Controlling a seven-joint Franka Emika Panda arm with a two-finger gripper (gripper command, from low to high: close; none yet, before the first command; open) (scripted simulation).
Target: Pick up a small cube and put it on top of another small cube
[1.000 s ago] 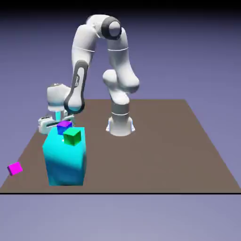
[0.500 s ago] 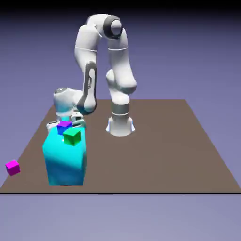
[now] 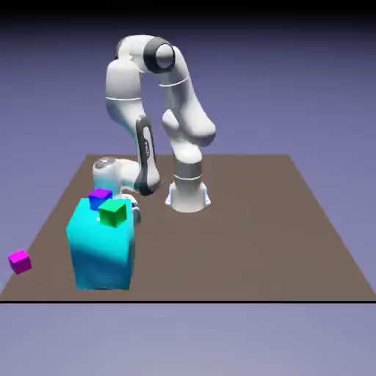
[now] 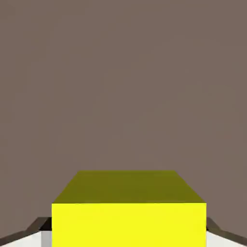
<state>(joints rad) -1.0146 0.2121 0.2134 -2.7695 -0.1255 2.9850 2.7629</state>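
A small yellow cube [image 4: 129,212] fills the bottom of the hand view, sitting between my grey fingertips [image 4: 33,235] on the brown table. My gripper [image 4: 128,237] is still open around it. In the exterior view my hand [image 3: 111,174] is low behind the big cyan block [image 3: 101,253], which hides the fingers and the yellow cube. The other small cube, dark blue with a purple top [image 3: 99,198], rests on the cyan block's back left corner. A small green cube [image 3: 112,213] sits on that block just in front of it.
A small magenta cube [image 3: 20,261] lies at the table's edge at the exterior view's far left. The robot's base [image 3: 188,194] stands mid-table. The brown table [image 3: 250,235] stretches toward the exterior view's right.
My hand moved toward the exterior view's right and sank behind the cyan block. The jaws are still open around the yellow cube.
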